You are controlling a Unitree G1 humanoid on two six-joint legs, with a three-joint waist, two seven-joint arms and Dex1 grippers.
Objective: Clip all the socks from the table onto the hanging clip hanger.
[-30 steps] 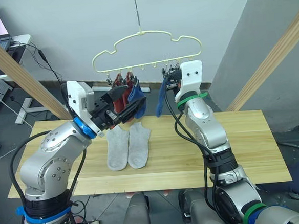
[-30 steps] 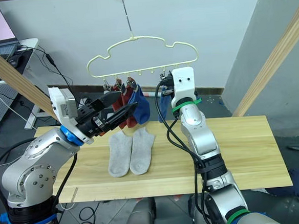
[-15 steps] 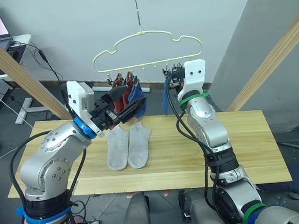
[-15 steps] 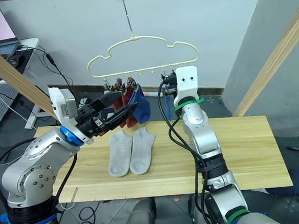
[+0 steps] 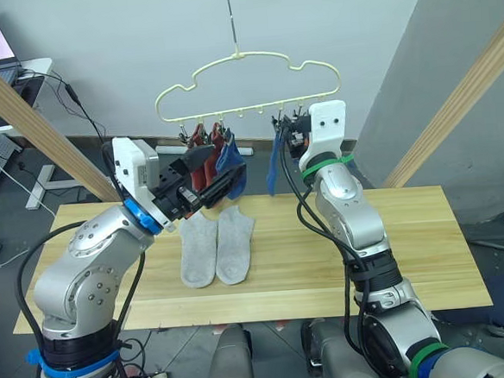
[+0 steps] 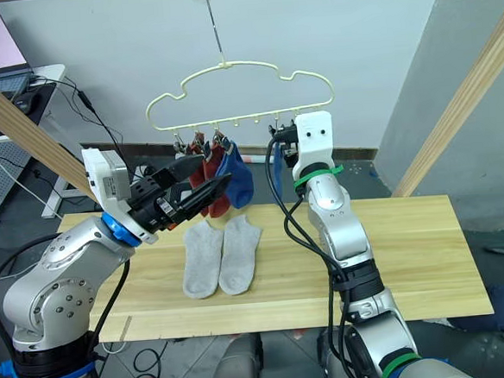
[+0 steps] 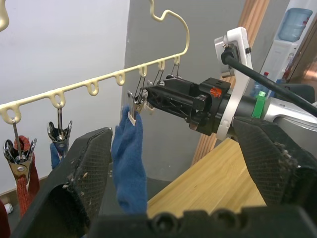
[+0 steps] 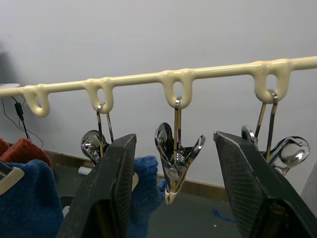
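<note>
Two light grey socks [image 5: 216,245] lie flat side by side on the wooden surface [image 5: 430,254], toes toward the robot, just under the left gripper [image 5: 221,172], whose jaws stand wide apart and empty in the left wrist view. Up at 12 o'clock the clip hanger [image 5: 249,90] hangs from its hook, carrying two rust-red socks [image 5: 200,151] and a blue sock [image 5: 230,158] bunched at its 9 o'clock end, with a second blue sock [image 7: 130,163] dangling from a clip nearer the middle. The right gripper [image 5: 287,135] sits up at the clip row beside that sock, jaws apart around a bare metal clip [image 8: 174,158] and gripping nothing. The grey pair looks light, limp knit, so it will likely fold and droop wherever it is lifted and give no resistance; slipping seems a small risk, since the fabric is matte and should catch on the textured pads. The best hold is probably at the cuff end, at 12 o'clock on each sock, pinching one layer-pair only so the neighbour is not dragged along, leaving a short edge free above the jaws for a clip to bite
</note>
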